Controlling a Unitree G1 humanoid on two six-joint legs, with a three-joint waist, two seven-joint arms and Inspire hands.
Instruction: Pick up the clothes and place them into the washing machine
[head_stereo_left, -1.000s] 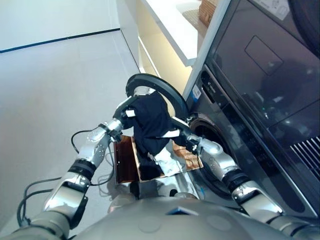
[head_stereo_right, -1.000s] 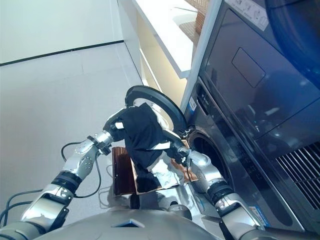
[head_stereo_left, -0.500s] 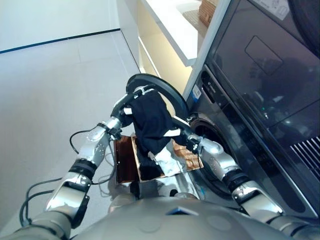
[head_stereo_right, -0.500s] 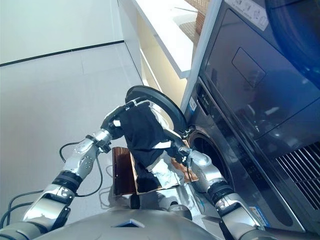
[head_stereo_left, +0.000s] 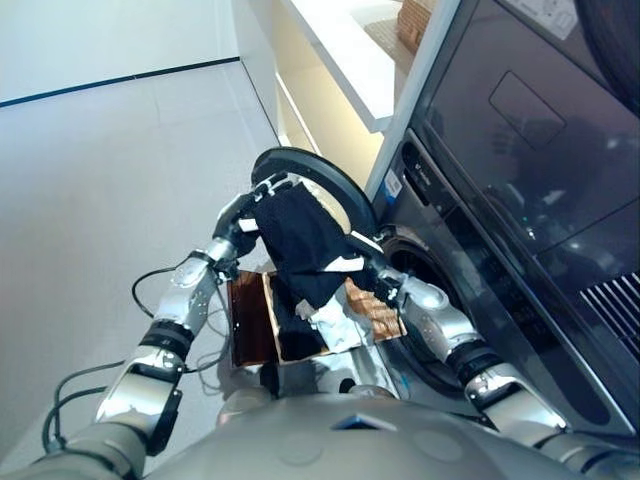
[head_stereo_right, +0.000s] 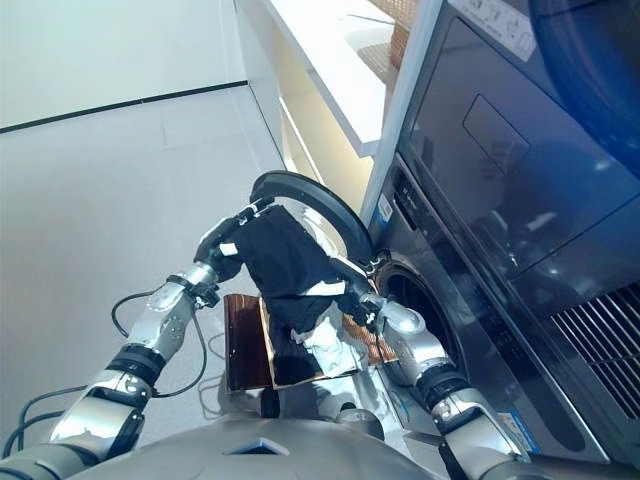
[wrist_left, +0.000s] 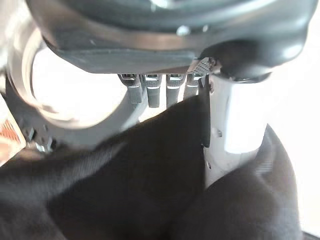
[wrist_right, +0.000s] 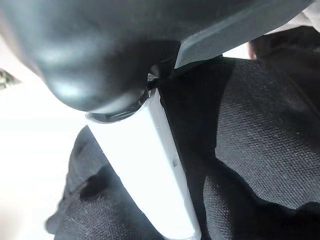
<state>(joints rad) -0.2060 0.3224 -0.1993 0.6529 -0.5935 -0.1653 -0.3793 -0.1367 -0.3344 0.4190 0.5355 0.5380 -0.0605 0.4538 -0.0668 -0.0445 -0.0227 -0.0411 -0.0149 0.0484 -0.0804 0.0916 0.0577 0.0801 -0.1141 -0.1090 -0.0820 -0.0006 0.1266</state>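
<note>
A black garment (head_stereo_left: 300, 245) hangs lifted between both hands, in front of the washing machine's open round door (head_stereo_left: 310, 175). My left hand (head_stereo_left: 238, 220) is open at its upper left edge; the left wrist view shows the cloth (wrist_left: 150, 180) resting against the white-covered thumb (wrist_left: 240, 125). My right hand (head_stereo_left: 365, 265) holds the garment's right side, its white thumb (wrist_right: 150, 170) pressed into the black cloth (wrist_right: 260, 130). The drum opening (head_stereo_left: 415, 270) lies just right of the right hand. A pale cloth (head_stereo_left: 335, 325) lies below in a basket.
A brown wicker basket (head_stereo_left: 250, 320) sits on the floor by the machine, under the garment. The dark washing machine front (head_stereo_left: 520, 190) fills the right. A white counter (head_stereo_left: 345, 50) with a woven basket (head_stereo_left: 415, 20) runs behind. Grey floor (head_stereo_left: 100, 180) stretches left.
The left hand has moved slightly down and sideways; the right hand has barely moved.
</note>
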